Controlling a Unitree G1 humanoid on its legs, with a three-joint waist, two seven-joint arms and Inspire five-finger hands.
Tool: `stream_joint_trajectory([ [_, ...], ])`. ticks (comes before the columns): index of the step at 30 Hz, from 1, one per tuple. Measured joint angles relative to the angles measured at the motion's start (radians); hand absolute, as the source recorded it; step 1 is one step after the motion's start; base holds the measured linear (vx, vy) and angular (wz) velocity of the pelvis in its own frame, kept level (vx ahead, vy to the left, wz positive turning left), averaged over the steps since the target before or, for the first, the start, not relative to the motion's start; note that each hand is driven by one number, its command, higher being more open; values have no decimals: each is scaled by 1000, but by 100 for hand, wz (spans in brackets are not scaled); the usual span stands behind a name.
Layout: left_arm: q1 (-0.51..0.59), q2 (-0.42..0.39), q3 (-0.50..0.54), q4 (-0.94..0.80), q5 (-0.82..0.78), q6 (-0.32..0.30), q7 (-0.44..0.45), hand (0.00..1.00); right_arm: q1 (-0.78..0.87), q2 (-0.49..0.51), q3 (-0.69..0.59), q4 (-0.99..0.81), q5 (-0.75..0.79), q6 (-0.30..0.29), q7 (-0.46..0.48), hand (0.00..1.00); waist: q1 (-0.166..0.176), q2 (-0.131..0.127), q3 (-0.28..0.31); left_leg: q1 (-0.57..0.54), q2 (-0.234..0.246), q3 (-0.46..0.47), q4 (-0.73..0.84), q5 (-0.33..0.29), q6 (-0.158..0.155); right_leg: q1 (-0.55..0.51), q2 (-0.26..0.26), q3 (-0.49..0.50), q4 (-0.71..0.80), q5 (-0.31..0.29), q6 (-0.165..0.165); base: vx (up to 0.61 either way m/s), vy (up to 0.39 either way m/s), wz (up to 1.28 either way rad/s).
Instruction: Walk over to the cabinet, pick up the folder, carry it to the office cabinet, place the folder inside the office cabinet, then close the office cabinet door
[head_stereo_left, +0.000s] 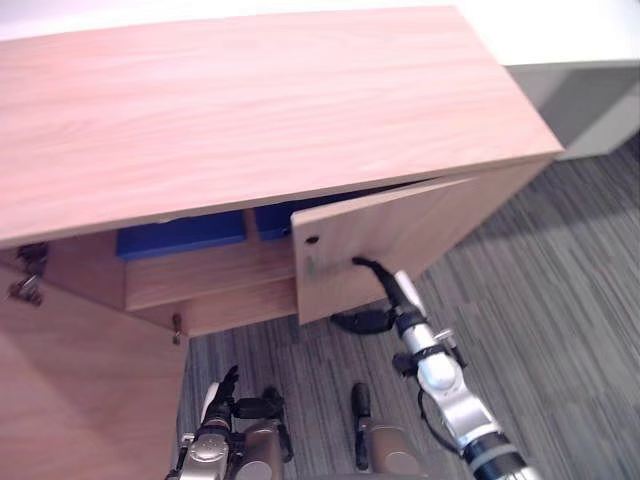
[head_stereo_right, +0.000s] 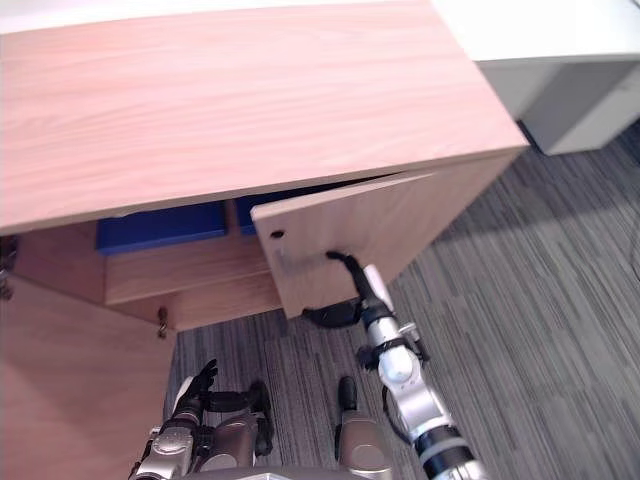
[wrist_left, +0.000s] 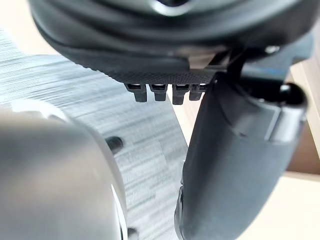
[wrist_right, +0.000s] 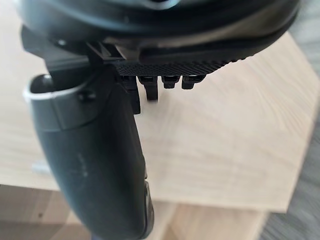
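1. Overhead, both eye views take in most of the office cabinet (head_stereo_left: 250, 110) across the upper frame, its right door (head_stereo_left: 410, 225) ajar at centre. My right wrist view gives mostly that door's pale face, close up.
2. Right hand (head_stereo_left: 392, 292), centre-right: fingers straight, tips touching the door's outer face just right of a small hole (head_stereo_left: 312, 240). Nothing held. My wrist view confirms the fingers (wrist_right: 150, 92) pointing at the panel, thumb set apart.
3. Left hand (head_stereo_left: 222, 395), bottom, left of centre: fingers relaxed and loosely spread, empty, hanging over the grey carpet (head_stereo_left: 560, 300). My left wrist view shows carpet past it.
4. Folder (head_stereo_left: 180, 235): blue, on the shelf inside, left of centre, under the top's overhang. A second blue patch (head_stereo_left: 272, 220) lies beside it, with a wooden upright between them. I cannot tell whether that is one folder or two. The ajar door hides its right end.
5. Count: two doors, the left door (head_stereo_left: 80, 390) standing wide open at lower left; two blue patches; one white unit (head_stereo_left: 570, 40) at upper right.
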Motion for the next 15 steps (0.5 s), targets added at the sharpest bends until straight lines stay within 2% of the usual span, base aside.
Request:
stream_joint_trajectory([
  [2, 14, 0, 20, -14, -21, 1, 0, 100, 26, -2, -32, 15, 67, -10, -37, 100, 6, 2, 1, -4, -14, -51, -30, 29, 0, 10, -4, -52, 5, -11, 1, -15, 10, 72],
  [7, 34, -18, 26, -29, -46, 1, 1, 100, 43, -3, -77, 44, 149, -25, -66, 100, 15, 50, 0, -6, -43, -135, -92, 66, -3, 31, -8, -115, 1, -42, 6, -53, 10, 53],
  [9, 64, -40, 46, -66, -76, 1, 2, 100, 54, -2, -103, 70, 179, -43, -68, 100, 41, 73, -3, -7, -53, -177, -136, 80, -6, 32, -3, -141, -10, -46, 6, -47, -9, 49],
  [11, 91, -63, 84, -95, -109, -2, 4, 100, 75, -1, -108, 96, 190, -51, -63, 100, 58, 81, -6, -4, -56, -208, -156, 87, -9, 46, -1, -176, -20, -46, 6, 14, -38, 59],
  [14, 120, -81, 132, -110, -173, -2, 22, 100, 92, 12, -66, 184, 187, -51, -32, 100, 99, 91, -14, -2, -56, -275, -162, 138, -9, 79, 10, -236, -17, -68, 1, 47, -55, 72],
  [15, 134, -82, 167, -126, -199, -2, 25, 100, 97, 33, -17, 256, 181, -51, -1, 100, 125, 92, -17, -1, -65, -328, -164, 146, -13, 103, 9, -285, -13, -90, 1, 104, -73, 92],
])
